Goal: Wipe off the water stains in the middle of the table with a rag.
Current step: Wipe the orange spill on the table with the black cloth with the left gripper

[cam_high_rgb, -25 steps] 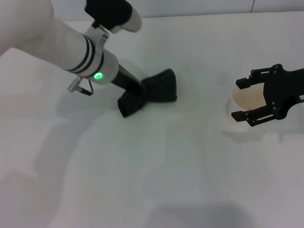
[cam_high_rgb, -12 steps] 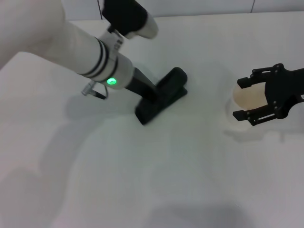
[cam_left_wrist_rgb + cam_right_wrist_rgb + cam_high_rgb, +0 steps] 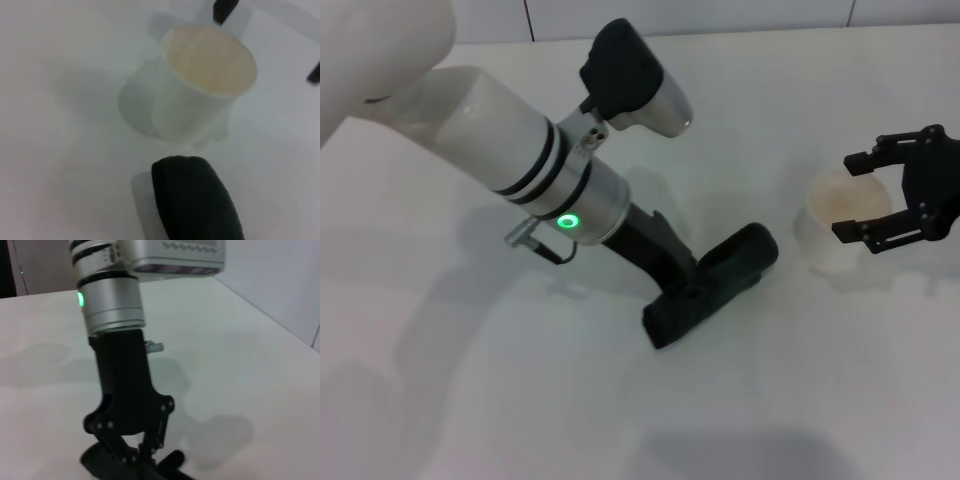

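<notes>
Rag (image 3: 712, 284) dragged rightward in left gripper (image 3: 682, 290) fingers' clamp, near paper cup (image 3: 836, 226), right gripper (image 3: 880, 195) spread above it

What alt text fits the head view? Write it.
The left gripper presses a black rag onto the white table, near a paper cup. The right gripper hovers open above the cup.

Bright, even overhead light floods the white table (image 3: 790, 400), washing it nearly featureless, with soft grey shadows beneath the left arm (image 3: 510, 140) and along the bottom edge of the head view. The left wrist view is soft and out of focus, blurring the paper cup (image 3: 200, 95) and the rag (image 3: 195, 200). A green indicator light (image 3: 566, 221) glows on the arm.
</notes>
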